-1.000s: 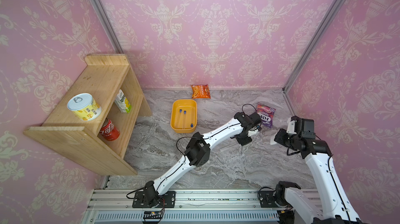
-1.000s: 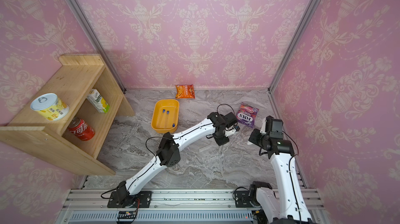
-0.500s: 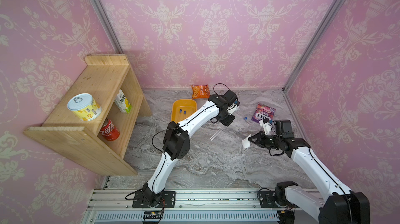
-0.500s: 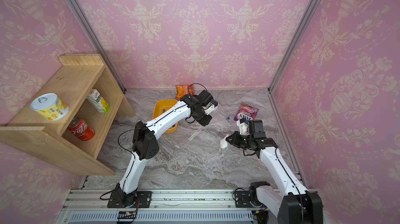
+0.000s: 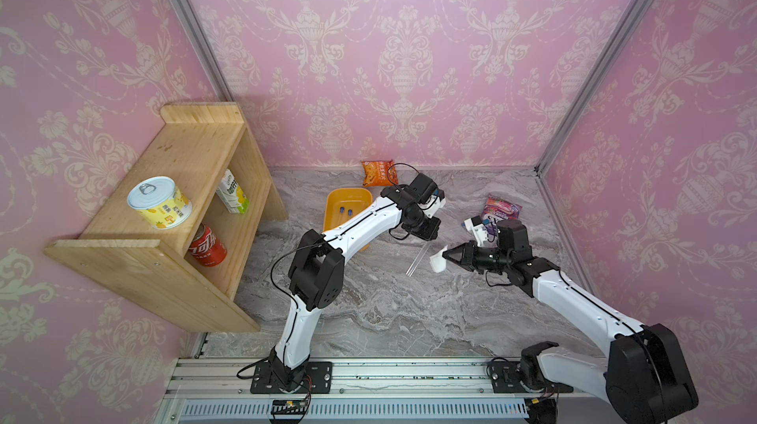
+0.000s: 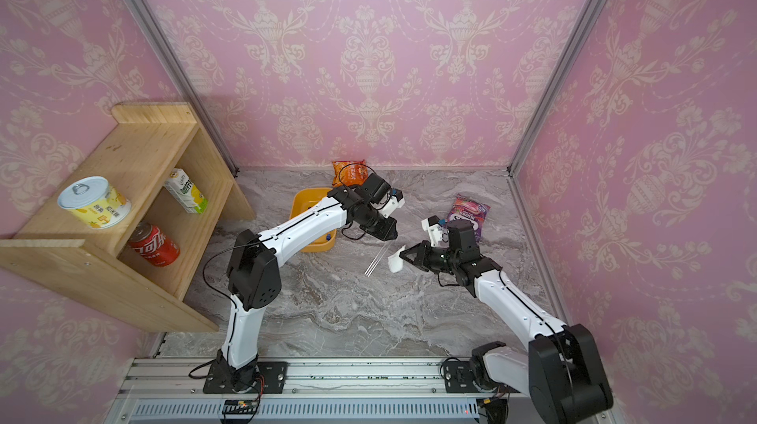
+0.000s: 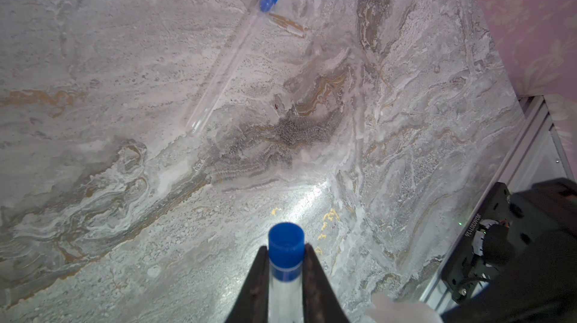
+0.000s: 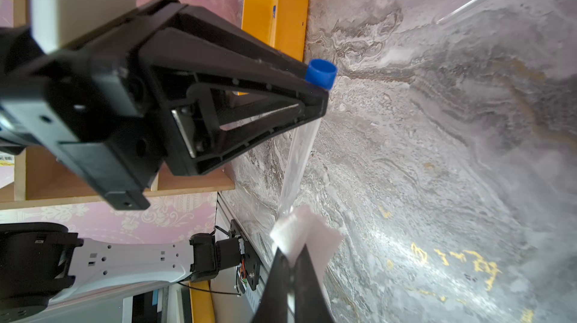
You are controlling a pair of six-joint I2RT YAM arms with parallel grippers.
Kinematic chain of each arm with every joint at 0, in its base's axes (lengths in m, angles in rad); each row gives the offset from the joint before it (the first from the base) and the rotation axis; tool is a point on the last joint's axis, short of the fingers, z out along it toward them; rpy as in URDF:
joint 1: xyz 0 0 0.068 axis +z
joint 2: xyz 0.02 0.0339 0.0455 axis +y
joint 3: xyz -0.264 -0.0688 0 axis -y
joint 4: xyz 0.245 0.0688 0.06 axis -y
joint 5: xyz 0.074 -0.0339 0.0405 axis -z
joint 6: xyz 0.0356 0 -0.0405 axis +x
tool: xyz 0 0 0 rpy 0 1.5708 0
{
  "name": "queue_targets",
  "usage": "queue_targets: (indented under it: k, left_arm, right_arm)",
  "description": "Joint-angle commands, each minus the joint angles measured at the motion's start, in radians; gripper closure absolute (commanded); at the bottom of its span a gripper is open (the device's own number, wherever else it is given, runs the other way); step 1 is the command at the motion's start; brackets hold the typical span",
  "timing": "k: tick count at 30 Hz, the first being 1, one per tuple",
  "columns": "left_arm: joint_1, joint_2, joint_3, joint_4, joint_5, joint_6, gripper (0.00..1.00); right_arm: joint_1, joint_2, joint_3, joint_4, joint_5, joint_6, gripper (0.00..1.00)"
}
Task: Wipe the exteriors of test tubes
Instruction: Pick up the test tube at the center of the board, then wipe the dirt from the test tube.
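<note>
My left gripper point(image 7: 286, 251) is shut on a clear test tube point(image 7: 285, 287) just below its blue cap point(image 8: 321, 73). In both top views this tube point(image 5: 417, 260) point(image 6: 375, 262) hangs slanted from the left gripper point(image 5: 428, 235) above the marble table. My right gripper point(image 8: 292, 262) point(image 5: 447, 256) is shut on a folded white wipe point(image 8: 307, 234) point(image 6: 395, 263), which sits at the tube's lower end point(image 8: 285, 206). Whether they touch I cannot tell. A second tube point(image 7: 228, 59) lies on the table. More blue caps point(image 5: 346, 210) show in the yellow tray point(image 5: 356, 196).
A wooden shelf point(image 5: 184, 180) holding a tin, a carton and a cola can stands at the left. An orange snack bag point(image 5: 379, 173) lies by the back wall. To the right of the grippers lies a purple bag point(image 5: 500, 209).
My left gripper has carried the tube from near the purple bag back toward the tray. My right gripper, holding the wipe, has moved left to the tube's lower end.
</note>
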Motion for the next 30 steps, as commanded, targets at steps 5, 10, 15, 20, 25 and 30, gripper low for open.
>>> queue_targets:
  k: [5,10,15,20,25,30]
  left_arm:
    - [0.005,-0.058,-0.037,0.059,0.062,-0.056,0.8]
    - [0.005,-0.073,-0.045,0.061,0.065,-0.058,0.8]
    - [0.003,-0.082,-0.059,0.067,0.076,-0.064,0.8]
    - [0.003,-0.087,-0.064,0.07,0.082,-0.065,0.79]
    - [0.005,-0.087,-0.059,0.071,0.083,-0.065,0.8]
    - [0.003,-0.083,-0.058,0.077,0.087,-0.07,0.8]
  right_arm:
    - [0.013,0.024,0.024,0.102,0.039,0.043,1.0]
    - [0.014,0.051,0.053,0.095,0.085,0.026,1.0]
    - [0.014,0.071,0.077,0.099,0.116,0.007,1.0]
    - [0.012,0.082,0.104,0.079,0.158,-0.008,1.0]
    - [0.011,0.087,0.111,0.056,0.174,-0.009,1.0]
    - [0.02,0.083,0.077,0.058,0.163,0.0,1.0]
